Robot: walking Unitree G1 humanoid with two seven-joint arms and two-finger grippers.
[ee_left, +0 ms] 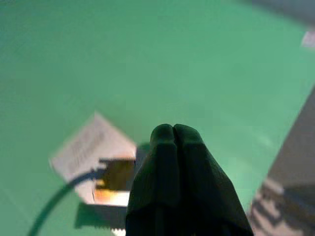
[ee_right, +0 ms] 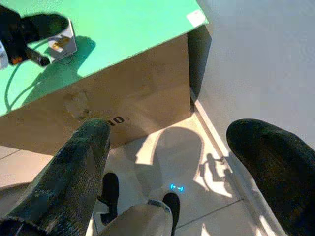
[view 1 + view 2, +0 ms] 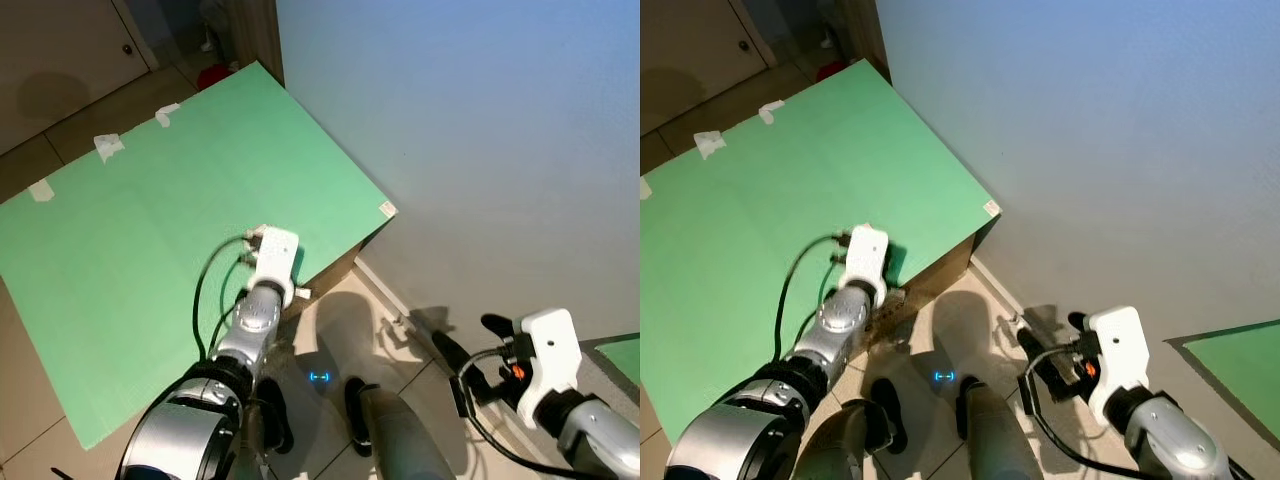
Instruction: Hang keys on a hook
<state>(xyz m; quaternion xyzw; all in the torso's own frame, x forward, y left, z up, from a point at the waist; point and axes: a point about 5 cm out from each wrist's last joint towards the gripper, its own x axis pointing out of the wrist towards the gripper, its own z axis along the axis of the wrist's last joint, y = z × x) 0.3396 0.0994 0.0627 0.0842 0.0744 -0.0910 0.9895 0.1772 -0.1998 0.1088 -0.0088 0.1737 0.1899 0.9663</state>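
Presently: green-topped table (image 3: 120, 250), standing against the pale wall (image 3: 480, 150), its brown side facing the tiled floor (image 2: 167, 162). Left gripper (image 1: 173, 135), fingers pressed together on nothing, held over the table's near edge, just beside a small white block (image 1: 91, 152) lying on the green top. Right gripper (image 2: 167, 142), fingers spread wide, low above the floor beside the table's corner. Whereabouts of keys and hook cannot be told.

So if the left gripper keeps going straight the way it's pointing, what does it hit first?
Most likely the green tabletop: the shut left gripper points across and down at it. A small white block lies just to one side of that line, though how far ahead is unclear.
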